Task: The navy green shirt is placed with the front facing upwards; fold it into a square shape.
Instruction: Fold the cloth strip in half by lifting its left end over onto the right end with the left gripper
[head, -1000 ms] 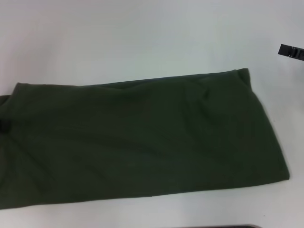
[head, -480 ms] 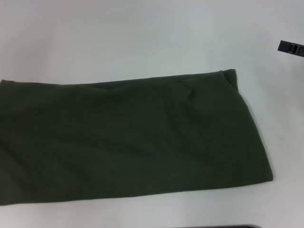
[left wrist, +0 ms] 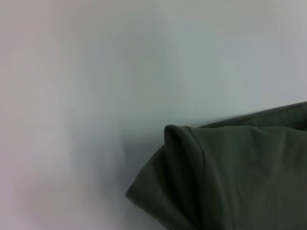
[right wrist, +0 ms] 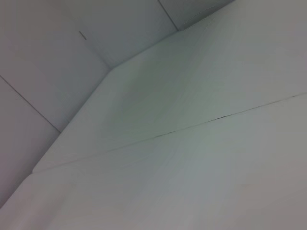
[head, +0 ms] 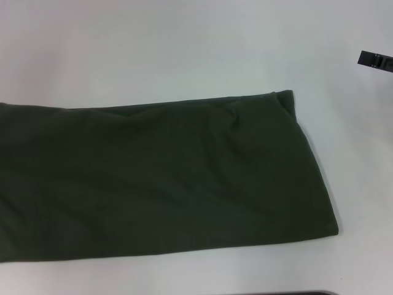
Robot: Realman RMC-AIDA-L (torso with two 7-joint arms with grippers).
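Head view shows the navy green shirt, soft and limp, well apart from the right gripper, jaws open; grasp corners.

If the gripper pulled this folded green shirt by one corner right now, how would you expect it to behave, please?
The navy green shirt would probably sag and stretch, not move rigidly: its surface shows soft wrinkles. The folded layers may slide apart, since a loose corner is curling. It looks light, lying flat on the smooth white table, so it should drag easily.

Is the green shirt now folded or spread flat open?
Folded. The navy green shirt lies as a long plain band, no sleeves or letters showing; the left wrist view shows doubled layers at its end.
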